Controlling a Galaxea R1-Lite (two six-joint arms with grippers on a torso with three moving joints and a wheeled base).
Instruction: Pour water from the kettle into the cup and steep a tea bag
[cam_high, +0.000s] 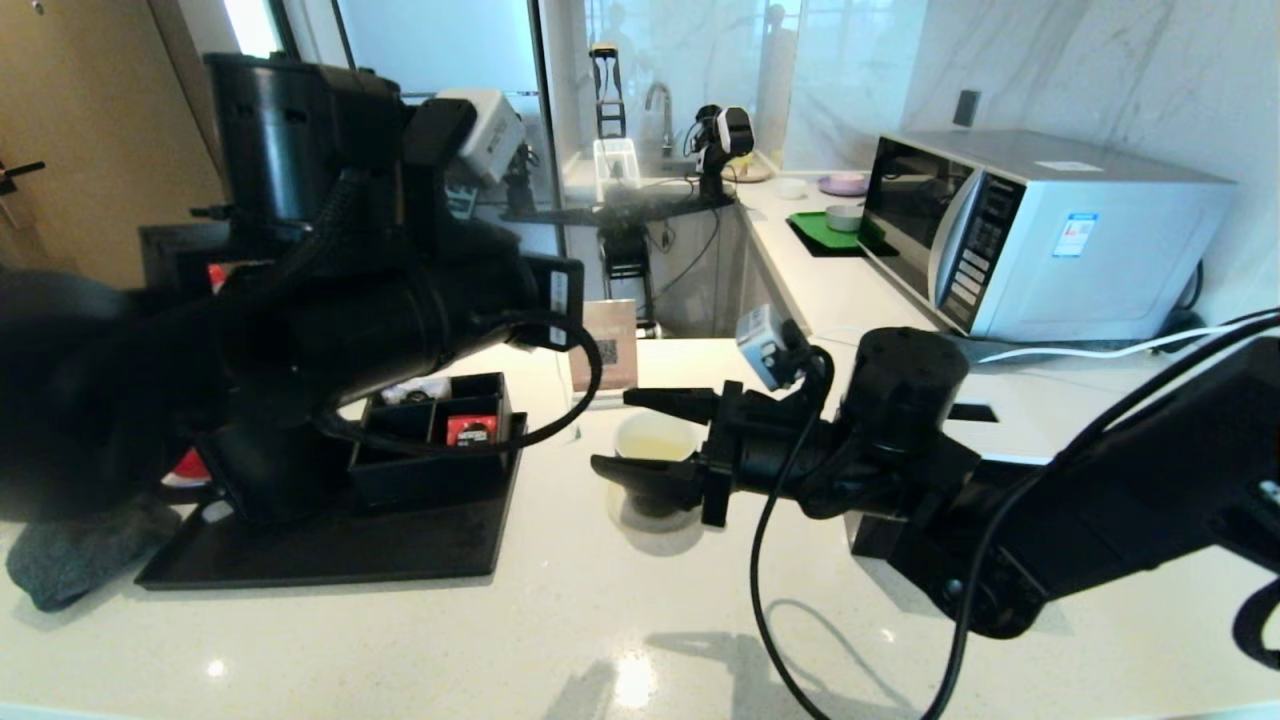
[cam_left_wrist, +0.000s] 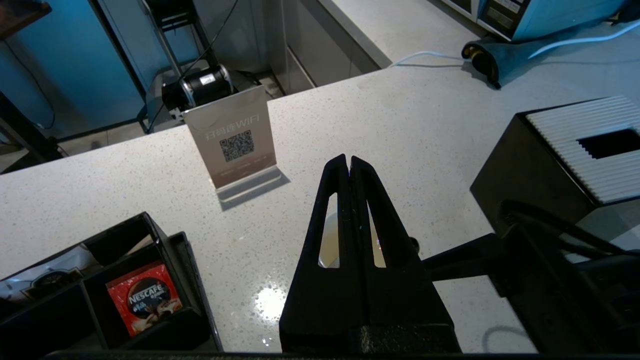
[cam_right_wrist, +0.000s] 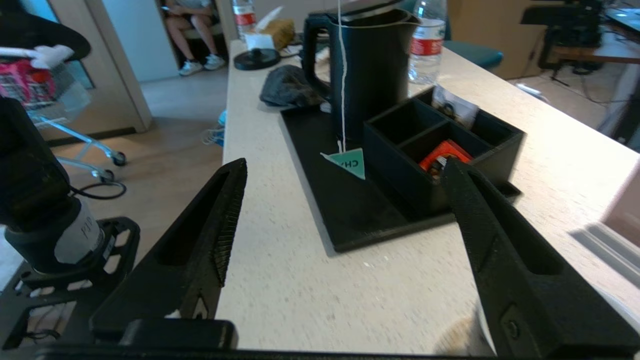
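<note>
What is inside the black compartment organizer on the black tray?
In the black compartment organizer, one compartment holds a red Nescafé packet, another a pale packet. The compartment nearest the black kettle looks empty; its floor is partly hidden.

The head view looks down from above across the counter (cam_high: 620, 620). Each wrist view peers past its own jaws, close above the counter; all share the black organiser tray (cam_high: 440, 440).

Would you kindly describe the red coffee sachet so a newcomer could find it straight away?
Start at the black tray on the pale counter, beside the black kettle. On it sits a divided black organizer box; the Nescafe sachet lies in one compartment, the only bright red item there.
</note>
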